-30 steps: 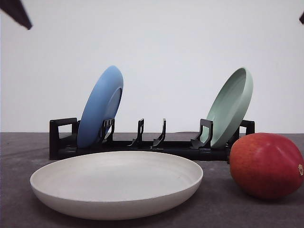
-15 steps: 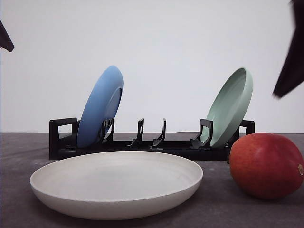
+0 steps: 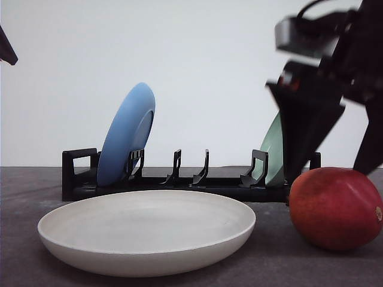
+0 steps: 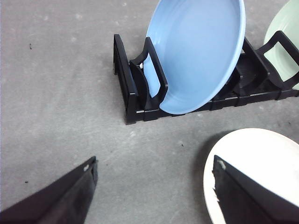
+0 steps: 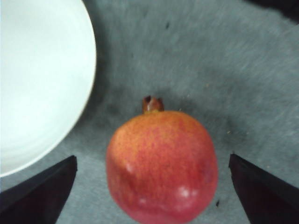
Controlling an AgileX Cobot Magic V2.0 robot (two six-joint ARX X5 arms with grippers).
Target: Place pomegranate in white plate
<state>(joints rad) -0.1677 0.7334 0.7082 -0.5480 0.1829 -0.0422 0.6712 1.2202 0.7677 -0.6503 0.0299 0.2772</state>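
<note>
The pomegranate [image 3: 336, 206], red with orange tinges, lies on the grey table at the right, just right of the white plate [image 3: 143, 257]. My right gripper [image 3: 336, 160] hangs open directly above the fruit, one finger on each side of its top. In the right wrist view the pomegranate [image 5: 162, 165] sits between the two spread fingertips [image 5: 39, 189], with the white plate [image 5: 42, 74] beside it. My left gripper [image 4: 154, 198] is open and empty, high over the table near the white plate [image 4: 261, 158]; in the front view one of its fingertips [image 3: 7, 51] shows at the upper left.
A black dish rack [image 3: 78, 176] stands behind the white plate. It holds a blue plate [image 3: 127, 134] on edge at its left end and a pale green plate [image 3: 274, 152] at its right end, partly hidden by my right gripper. The blue plate [image 4: 201, 51] is also in the left wrist view.
My right gripper has come down from the upper right corner to just above the pomegranate. The left gripper's tip shifted slightly left and down. Fruit and plates have not moved.
</note>
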